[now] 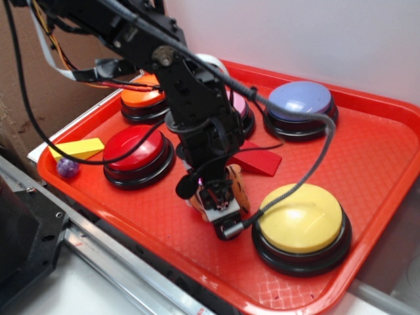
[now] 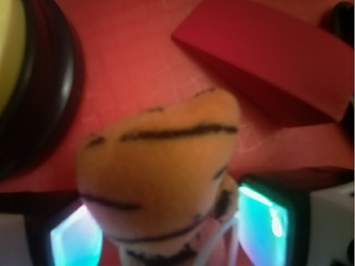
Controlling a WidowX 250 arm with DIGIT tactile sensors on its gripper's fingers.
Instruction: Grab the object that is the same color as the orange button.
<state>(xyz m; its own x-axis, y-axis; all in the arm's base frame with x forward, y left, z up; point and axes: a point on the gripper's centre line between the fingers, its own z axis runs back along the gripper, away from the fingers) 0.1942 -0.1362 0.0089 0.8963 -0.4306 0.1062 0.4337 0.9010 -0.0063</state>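
My gripper (image 1: pixel 220 200) hangs low over the middle of the red tray (image 1: pixel 367 170). My jaws are closed around the little plush tiger (image 2: pixel 161 177). In my wrist view the tiger sits right between my two fingers (image 2: pixel 75 241), with one on each side of it. It is orange with thin black stripes. From the outside view I can only see a bit of the tiger (image 1: pixel 237 187) peeking out beside my arm.

The red wedge block (image 1: pixel 259 161) lies just behind the tiger, near the middle of the tray. The big yellow button (image 1: pixel 300 218) sits near the front edge of the tray, close beside me. The red button (image 1: pixel 136 149) is near the left edge. The orange button (image 1: pixel 141 97) is at the far left corner, partly hidden by my arm. A blue button (image 1: pixel 300 100) sits by the far edge. A yellow wedge block (image 1: pixel 77 149) rests on the left rim.
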